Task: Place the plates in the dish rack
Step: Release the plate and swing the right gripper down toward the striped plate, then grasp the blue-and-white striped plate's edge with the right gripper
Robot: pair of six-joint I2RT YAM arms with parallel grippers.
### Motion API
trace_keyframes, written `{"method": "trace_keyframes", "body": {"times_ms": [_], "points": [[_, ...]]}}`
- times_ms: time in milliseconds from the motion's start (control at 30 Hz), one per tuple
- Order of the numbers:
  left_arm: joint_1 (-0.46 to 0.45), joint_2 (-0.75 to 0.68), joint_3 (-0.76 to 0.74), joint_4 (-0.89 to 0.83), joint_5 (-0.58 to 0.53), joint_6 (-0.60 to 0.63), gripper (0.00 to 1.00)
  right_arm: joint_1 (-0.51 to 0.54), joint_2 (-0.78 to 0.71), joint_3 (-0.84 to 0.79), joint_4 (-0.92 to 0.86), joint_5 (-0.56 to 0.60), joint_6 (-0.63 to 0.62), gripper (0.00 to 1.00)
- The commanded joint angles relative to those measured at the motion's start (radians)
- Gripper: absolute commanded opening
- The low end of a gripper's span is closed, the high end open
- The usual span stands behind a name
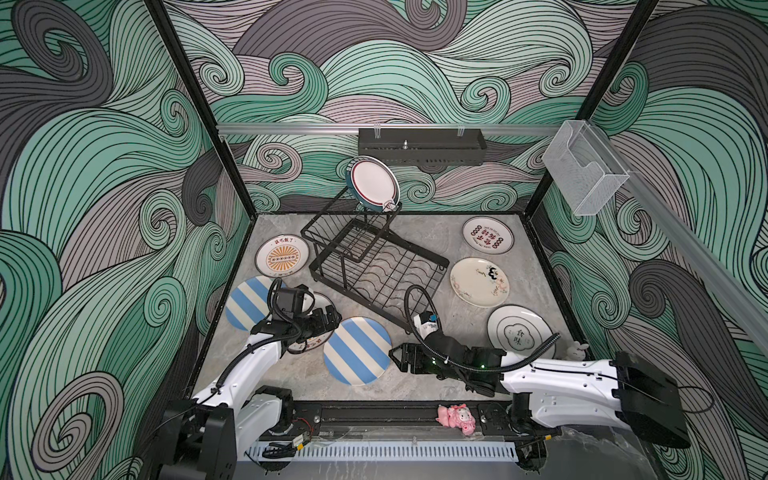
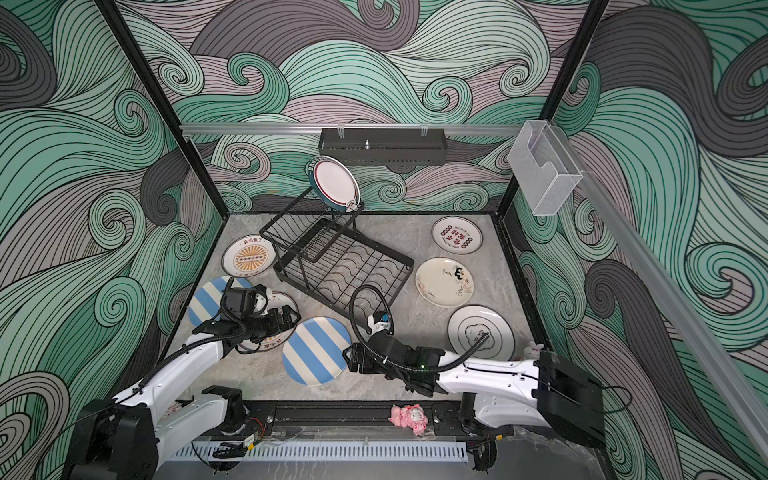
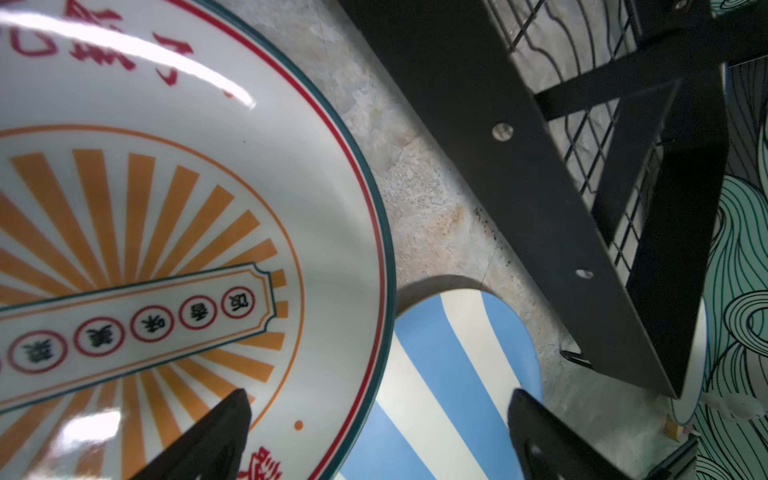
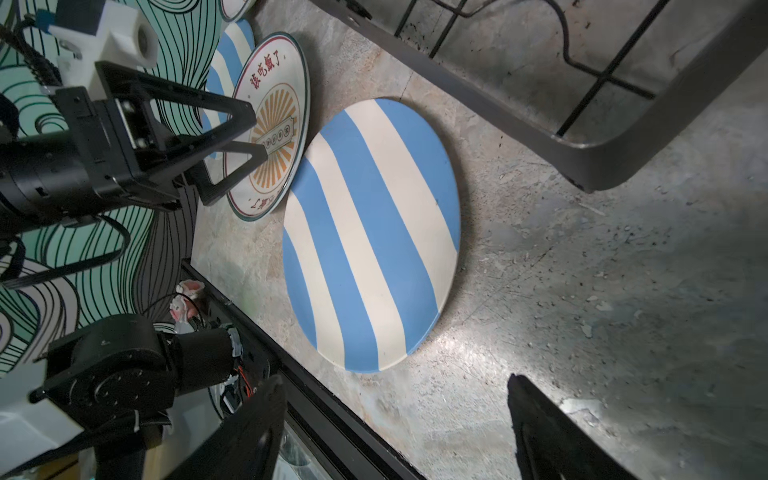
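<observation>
Left wrist: red characters are shown on a sunburst plate [image 3: 174, 216]. Eight plates [image 1: 357, 351] are counted; left gripper [image 3: 378, 395] and right gripper [image 4: 395, 380] are spread.

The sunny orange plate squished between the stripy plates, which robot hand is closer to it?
Left. The left gripper is right over the sunburst plate at its rim, jaws open. The right gripper is to the right of the front striped plate, also open.

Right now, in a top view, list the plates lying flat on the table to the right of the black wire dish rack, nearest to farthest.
Near to far: white round plate with black flower outline → cream round plate with doodles → white round plate with red lettering.
</observation>
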Motion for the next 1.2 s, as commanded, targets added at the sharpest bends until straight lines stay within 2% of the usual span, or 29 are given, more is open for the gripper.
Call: {"method": "trace_keyframes", "body": {"times_ms": [0,300,633,1167], "points": [[-0.021,0.038,0.008,0.061,0.016,-0.001,0.99,0.004,0.060,-0.004,0.162,-0.002,0.098,0.83],[-0.039,0.050,0.006,0.069,0.018,0.012,0.99,0.005,0.240,0.010,0.295,-0.052,0.176,0.80],[-0.040,0.056,-0.008,0.066,0.041,0.018,0.99,0.004,0.282,-0.010,0.334,-0.034,0.235,0.77],[-0.044,0.075,-0.003,0.066,0.064,0.017,0.98,-0.016,0.398,0.013,0.371,-0.110,0.295,0.75]]}}
